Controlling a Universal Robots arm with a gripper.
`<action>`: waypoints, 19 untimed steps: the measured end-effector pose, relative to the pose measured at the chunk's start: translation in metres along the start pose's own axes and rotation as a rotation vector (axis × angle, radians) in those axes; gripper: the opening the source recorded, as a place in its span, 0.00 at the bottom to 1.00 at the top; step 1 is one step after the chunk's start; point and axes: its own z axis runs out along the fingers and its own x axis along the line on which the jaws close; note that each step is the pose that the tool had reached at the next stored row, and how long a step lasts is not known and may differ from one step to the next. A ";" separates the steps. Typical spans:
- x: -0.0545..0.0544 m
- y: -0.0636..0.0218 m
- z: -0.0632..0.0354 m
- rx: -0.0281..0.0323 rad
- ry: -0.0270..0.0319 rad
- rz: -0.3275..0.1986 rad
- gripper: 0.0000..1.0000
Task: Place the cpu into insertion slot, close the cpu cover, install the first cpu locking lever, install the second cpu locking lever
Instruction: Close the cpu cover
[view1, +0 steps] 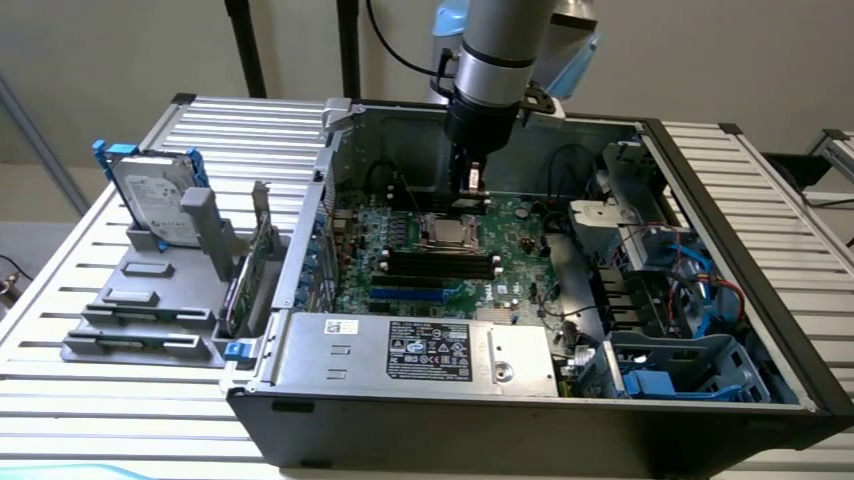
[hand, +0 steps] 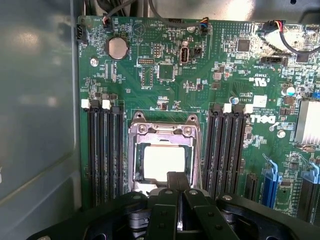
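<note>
Claw (hand: 177, 176) pinched fully shut, nothing btw fingers. Cpu (hand: 162, 162) flat in insertion slot (view1: 447, 234), just ahead of fingertips, silver top up. Cpu cover (hand: 160, 132) lying down over it, cpu seen thru window; near edge of cover right at the tips, contact or not: cannot tell. Ext view: claw (view1: 470, 185) hanging close above slot, pointing down into PC case (view1: 534, 435). Black mem slots (hand: 105, 150) flanking slot on both sides of claw, green board (hand: 150, 75) beyond the tips
</note>
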 end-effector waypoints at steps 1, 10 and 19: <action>0.000 -0.0005 0.0001 0.0000 0.0000 0.000 0.11; -0.001 -0.0199 0.0061 0.0319 -0.0051 0.001 0.11; -0.001 -0.0261 0.0217 0.0399 -0.0053 0.001 0.11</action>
